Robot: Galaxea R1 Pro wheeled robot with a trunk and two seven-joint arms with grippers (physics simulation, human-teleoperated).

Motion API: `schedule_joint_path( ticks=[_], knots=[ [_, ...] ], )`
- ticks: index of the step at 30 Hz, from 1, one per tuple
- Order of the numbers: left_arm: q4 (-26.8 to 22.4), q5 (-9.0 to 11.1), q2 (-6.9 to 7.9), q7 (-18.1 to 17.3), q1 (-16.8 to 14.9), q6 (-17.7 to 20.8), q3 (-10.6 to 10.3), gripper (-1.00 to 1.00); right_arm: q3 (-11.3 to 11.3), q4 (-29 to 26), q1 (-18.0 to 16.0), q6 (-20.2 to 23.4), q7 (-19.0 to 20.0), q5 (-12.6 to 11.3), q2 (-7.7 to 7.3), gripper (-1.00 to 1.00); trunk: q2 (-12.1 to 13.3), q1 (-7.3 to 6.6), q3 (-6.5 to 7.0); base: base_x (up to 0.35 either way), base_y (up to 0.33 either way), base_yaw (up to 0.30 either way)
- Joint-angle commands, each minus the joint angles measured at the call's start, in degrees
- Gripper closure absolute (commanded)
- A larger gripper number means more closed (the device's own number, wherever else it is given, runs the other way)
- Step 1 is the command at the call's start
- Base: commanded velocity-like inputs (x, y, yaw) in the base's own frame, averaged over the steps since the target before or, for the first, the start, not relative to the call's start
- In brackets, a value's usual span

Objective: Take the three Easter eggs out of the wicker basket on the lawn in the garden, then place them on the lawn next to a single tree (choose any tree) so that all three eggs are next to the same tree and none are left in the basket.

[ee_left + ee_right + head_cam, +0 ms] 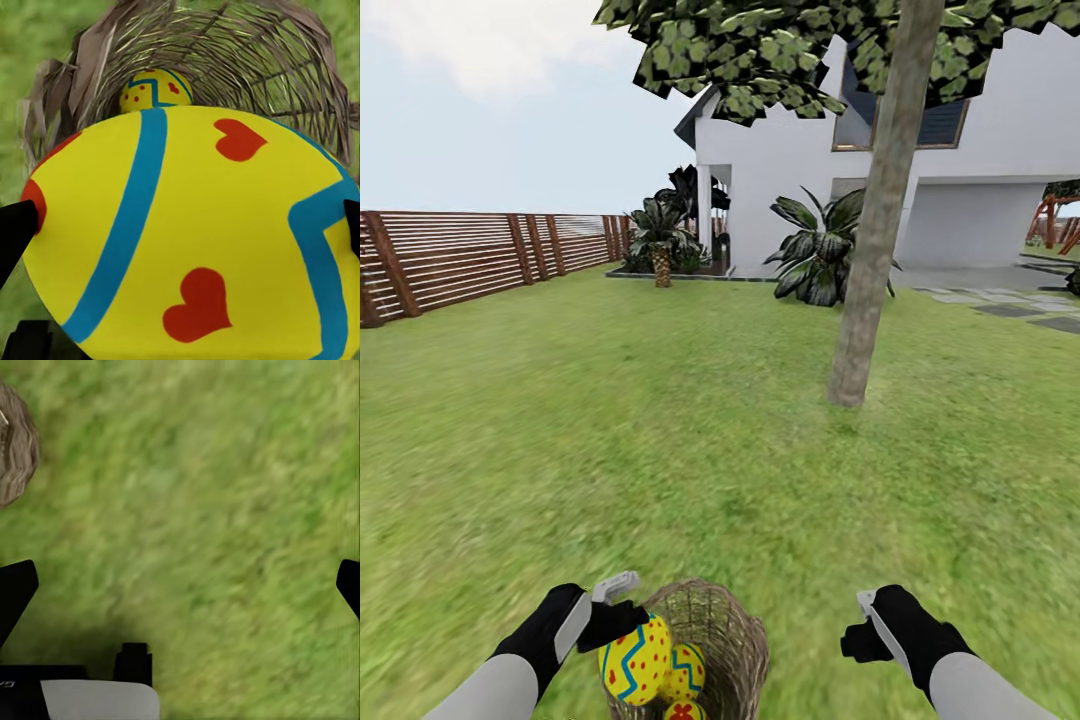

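No readable writing, brand, number or sign stands on anything here. The nearest thing to lettering is a scrap of pale marking on the dark body of the right gripper (180, 585), at about eight o'clock in the right wrist view, cut off by the frame edge and too small to make out. The Easter eggs (187, 240) carry only painted decoration: blue bands and zigzags, red dots and red heart-like marks, none forming a letter or figure. The white house (800, 150) at one o'clock in the head view bears no plate or number.
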Motion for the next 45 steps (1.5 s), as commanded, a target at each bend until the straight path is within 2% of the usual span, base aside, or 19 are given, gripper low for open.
schedule_joint_path(
  ticks=[1, 8, 29, 34, 39, 45],
  knots=[
    [-0.02, -0.19, -0.15, -0.21, -0.04, 0.29, 0.45, 1.0, 0.32, -0.13, 0.01, 0.34, 0.4, 0.58, -0.06, -1.0, -0.04, 0.01, -0.06, 0.025, 0.056, 0.261],
    [1.35, -0.16, -0.79, -0.2, -0.04, -0.95, 0.45, 1.0, 0.38, -0.13, -0.01, 0.36, 0.29, 0.75, -0.02, -1.0, -0.04, 0.01, -0.06, 0.003, 0.006, 0.287],
    [2.53, -0.08, -1.25, -0.63, -0.04, -1.04, 0.54, 1.0, 0.34, -0.13, 0.0, 0.36, 0.37, 0.8, 0.0, -1.0, -0.04, 0.01, -0.06, -0.003, 0.005, 0.289],
    [3.12, -0.1, -2.21, -0.48, -0.04, -0.98, 0.54, 1.0, 0.27, -0.18, 0.0, 0.42, 0.63, 0.47, -0.06, -1.0, -0.04, 0.01, -0.06, -0.237, 0.191, 0.07],
    [3.17, -0.1, -2.25, -0.47, -0.04, -1.02, 0.51, 1.0, 0.23, -0.21, 0.03, 0.43, 0.61, 0.4, -0.12, -1.0, -0.04, 0.01, -0.06, -0.296, 0.189, 0.001],
    [3.09, -0.09, -2.25, -0.47, -0.02, -1.06, 0.54, 1.0, 0.14, -0.22, 0.0, 0.43, 0.46, 0.45, -0.41, -1.0, -0.04, 0.01, -0.06, -0.04, 0.314, 0.0]
  ],
)
